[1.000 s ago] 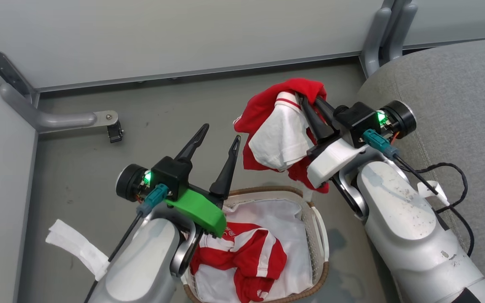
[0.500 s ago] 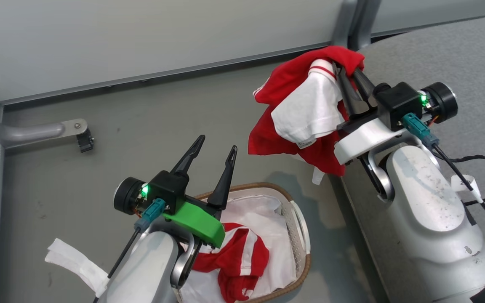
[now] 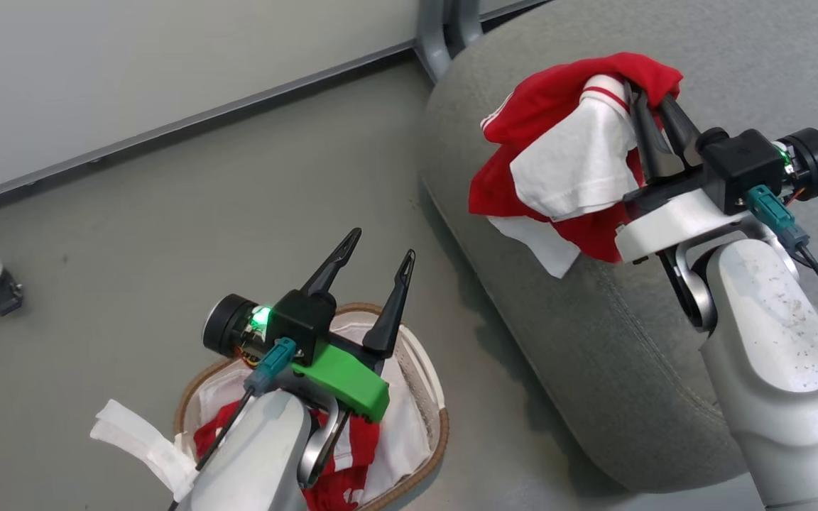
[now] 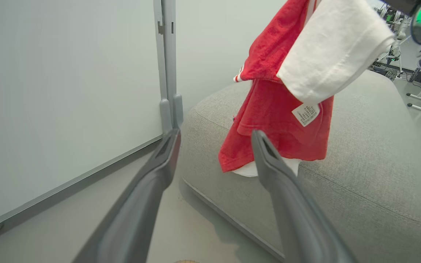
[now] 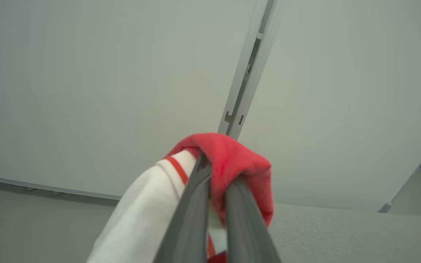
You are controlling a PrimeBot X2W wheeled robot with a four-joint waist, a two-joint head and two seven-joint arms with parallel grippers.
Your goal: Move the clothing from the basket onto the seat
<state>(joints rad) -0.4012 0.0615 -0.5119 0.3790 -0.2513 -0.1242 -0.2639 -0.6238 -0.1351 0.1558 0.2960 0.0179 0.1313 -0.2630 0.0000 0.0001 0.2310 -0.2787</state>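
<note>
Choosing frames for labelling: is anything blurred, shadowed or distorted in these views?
Head view: even soft light, sharp, a faint shadow on the floor along the seat. Left wrist view: the left gripper looms large, its fingers soft-edged. Right wrist view: the right gripper and held garment slightly blurred.

You've got pale grey panel walls (image 3: 132,71) with a grey base rail (image 3: 224,110) and an upright post (image 3: 444,32) at the panel joint. Floor (image 3: 167,234) smooth grey, lightly scuffed. Grey seat (image 3: 593,341) just beside the post. Flat light, soft shadows.
</note>
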